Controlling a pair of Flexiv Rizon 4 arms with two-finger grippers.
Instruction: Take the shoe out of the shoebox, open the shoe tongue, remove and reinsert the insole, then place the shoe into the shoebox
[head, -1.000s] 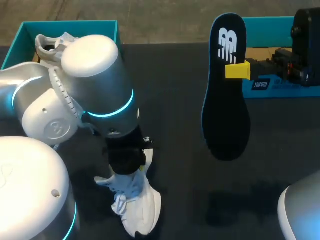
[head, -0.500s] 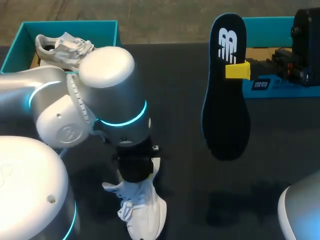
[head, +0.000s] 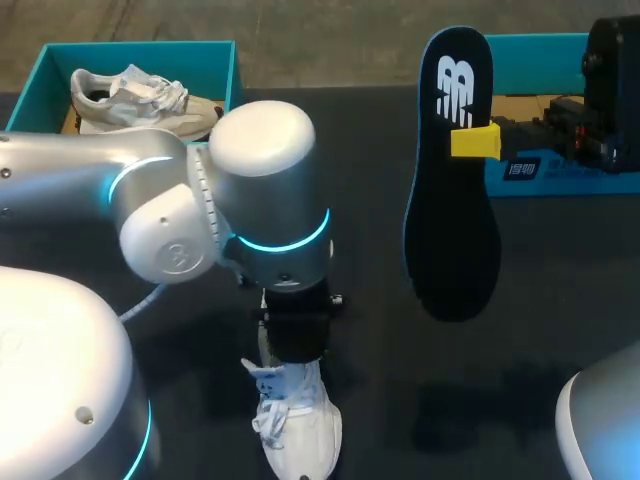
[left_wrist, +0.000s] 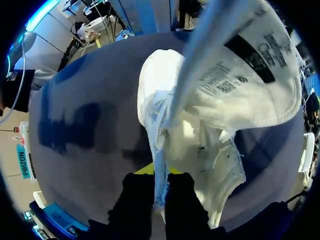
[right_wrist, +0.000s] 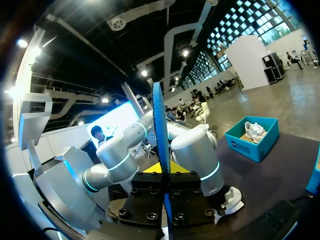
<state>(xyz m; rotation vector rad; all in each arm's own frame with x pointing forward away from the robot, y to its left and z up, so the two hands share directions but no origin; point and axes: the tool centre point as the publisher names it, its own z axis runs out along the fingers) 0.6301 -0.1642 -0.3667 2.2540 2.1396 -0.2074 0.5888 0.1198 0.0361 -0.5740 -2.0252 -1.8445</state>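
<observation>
White shoe (head: 300, 428) gripped by left tool (left_wrist: 159, 176), pointing straight down.

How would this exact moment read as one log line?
left gripper: shut on white shoe; right gripper: shut on insole, raised; stage: insole out

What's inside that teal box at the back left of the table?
A white sneaker lies inside the teal box. Whatever is under the sneaker is covered, and the left arm hides the box's near edge.
</observation>
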